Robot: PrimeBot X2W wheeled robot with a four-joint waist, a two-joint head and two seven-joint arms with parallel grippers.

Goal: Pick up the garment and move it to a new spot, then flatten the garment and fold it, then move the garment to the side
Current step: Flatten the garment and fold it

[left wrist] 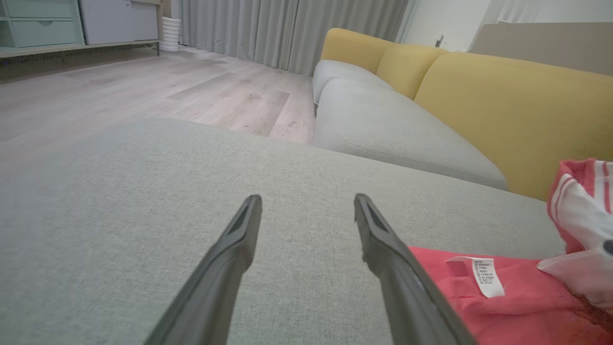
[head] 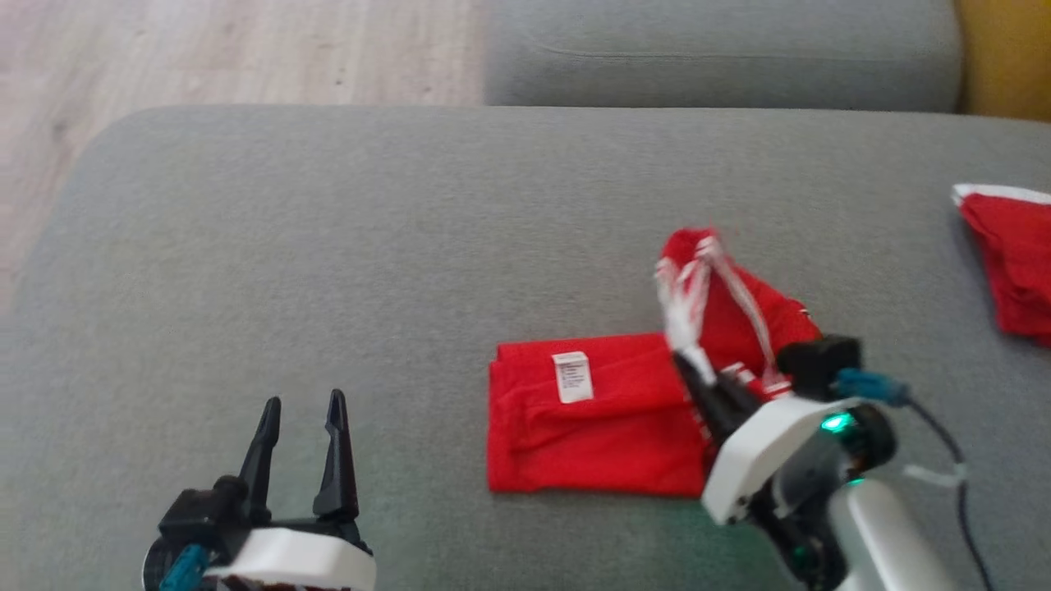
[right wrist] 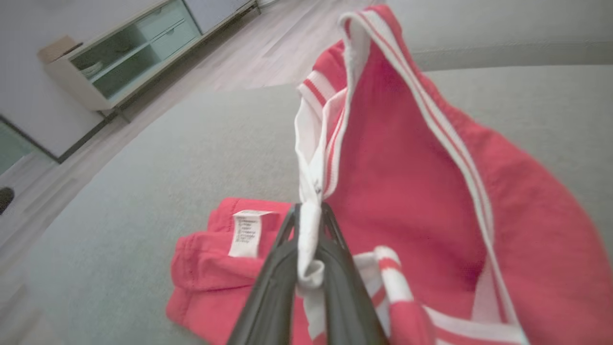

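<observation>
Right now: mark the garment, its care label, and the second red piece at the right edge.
garment (head: 608,443), head view, on the flat folded red panel.
care label (head: 572,377), head view, middle of the white tag.
second red piece (head: 1014,263), head view, on its red cloth.

Overhead plus wrist-level views, common garment

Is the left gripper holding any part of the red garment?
No, the left gripper stands open with nothing between its fingers, over the bare grey cushion and apart from the red garment.
</observation>
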